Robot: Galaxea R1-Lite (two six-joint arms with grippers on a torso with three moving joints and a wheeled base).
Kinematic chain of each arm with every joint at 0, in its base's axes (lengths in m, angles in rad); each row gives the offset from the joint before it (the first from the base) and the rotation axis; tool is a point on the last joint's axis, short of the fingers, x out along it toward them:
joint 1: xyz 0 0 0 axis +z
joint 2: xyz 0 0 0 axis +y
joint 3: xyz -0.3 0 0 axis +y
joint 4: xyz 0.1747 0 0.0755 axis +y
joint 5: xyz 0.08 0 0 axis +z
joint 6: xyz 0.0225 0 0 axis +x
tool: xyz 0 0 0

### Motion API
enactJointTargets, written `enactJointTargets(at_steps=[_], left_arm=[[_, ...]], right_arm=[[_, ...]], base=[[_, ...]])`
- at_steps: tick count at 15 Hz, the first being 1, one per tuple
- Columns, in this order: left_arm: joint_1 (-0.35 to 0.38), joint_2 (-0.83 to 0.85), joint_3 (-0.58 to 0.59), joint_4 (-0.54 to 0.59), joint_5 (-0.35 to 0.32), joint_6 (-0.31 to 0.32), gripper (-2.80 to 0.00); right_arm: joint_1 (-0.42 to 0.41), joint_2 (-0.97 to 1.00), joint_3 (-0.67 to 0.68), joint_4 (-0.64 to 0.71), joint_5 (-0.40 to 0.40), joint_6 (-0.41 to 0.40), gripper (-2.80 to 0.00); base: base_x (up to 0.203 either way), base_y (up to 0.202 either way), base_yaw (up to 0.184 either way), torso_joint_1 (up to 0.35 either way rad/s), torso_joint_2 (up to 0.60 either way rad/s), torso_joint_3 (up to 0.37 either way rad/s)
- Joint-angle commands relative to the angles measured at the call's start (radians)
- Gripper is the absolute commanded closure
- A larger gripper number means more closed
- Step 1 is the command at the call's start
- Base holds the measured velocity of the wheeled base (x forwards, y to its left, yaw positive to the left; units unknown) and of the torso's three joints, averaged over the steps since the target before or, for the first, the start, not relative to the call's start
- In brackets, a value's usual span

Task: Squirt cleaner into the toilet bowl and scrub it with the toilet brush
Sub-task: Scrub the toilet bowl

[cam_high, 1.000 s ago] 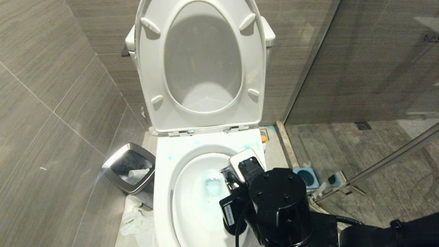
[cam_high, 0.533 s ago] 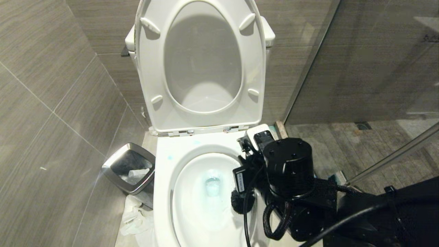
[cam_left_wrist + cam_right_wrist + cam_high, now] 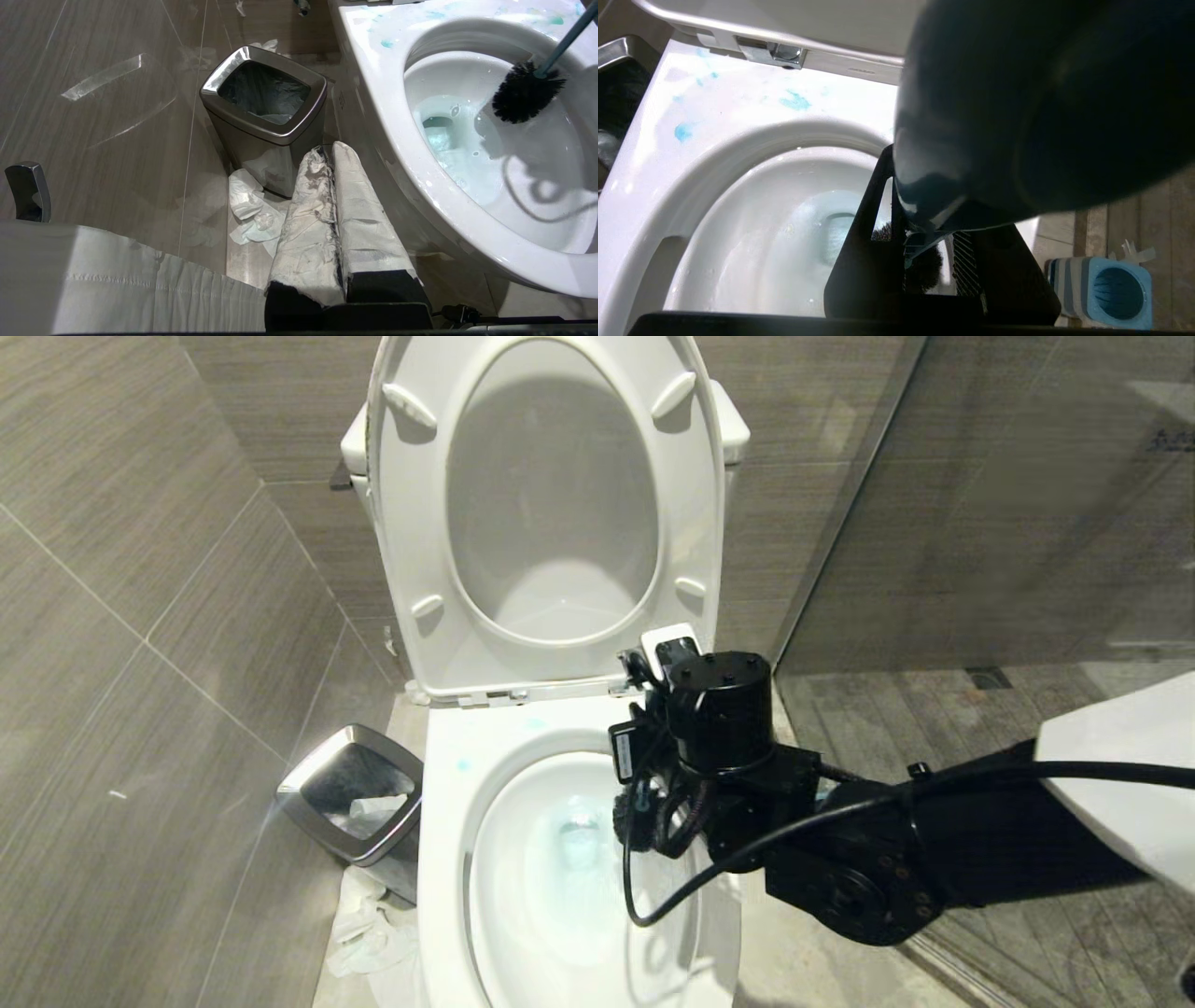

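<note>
- Tight spot: I've got a tiled wall (image 3: 140,616) on the left side and a glass shower panel (image 3: 980,504) on the right, with the bowl (image 3: 448,859) squeezed between them.
- Seat (image 3: 546,513) is tipped up against the tank, so the whole rim is exposed. Its hinge edge sits just behind where my right arm is working.
- Bin (image 3: 264,105) stands on the floor just beside the bowl's left flank, with crumpled paper (image 3: 247,210) at its foot. Not much floor free on that side.
- Right gripper (image 3: 924,242) hangs over the right rear part of the rim, pointing down into the bowl, fingers clamped on the brush (image 3: 525,91) handle. The handle fills most of the right wrist view, so the grip itself looks dark.
- Brush head is inside the bowl, on the right inner wall, above the tinted water. From the left wrist view the handle slants up and out over the rim.
- Cleaner (image 3: 796,100) shows as blue smears on the flat rear rim, plus a pale blue tint in the water.
- Brush holder (image 3: 1115,291) sits on the floor right of the bowl, well apart from the gripper.
- Left gripper (image 3: 334,154) is parked low beside the bowl's left side, wrapped fingers pressed together, holding nothing.
</note>
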Motion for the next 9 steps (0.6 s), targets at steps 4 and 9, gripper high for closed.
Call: enactJointTargets(at_steps=[4, 9], left_arm=[[0.0, 0.0, 0.0, 0.001, 0.0, 0.0, 0.0], [0.0, 0.0, 0.0, 0.0, 0.0, 0.0, 0.0]], right_arm=[[-0.005, 0.155, -0.184, -0.003, 0.017, -0.058, 0.0], [-0.004, 0.267, -0.388, 0.05, 0.024, -0.094, 0.0]], base=[[0.0, 0.0, 0.0, 0.0, 0.0, 0.0], [0.0, 0.0, 0.0, 0.0, 0.0, 0.0]])
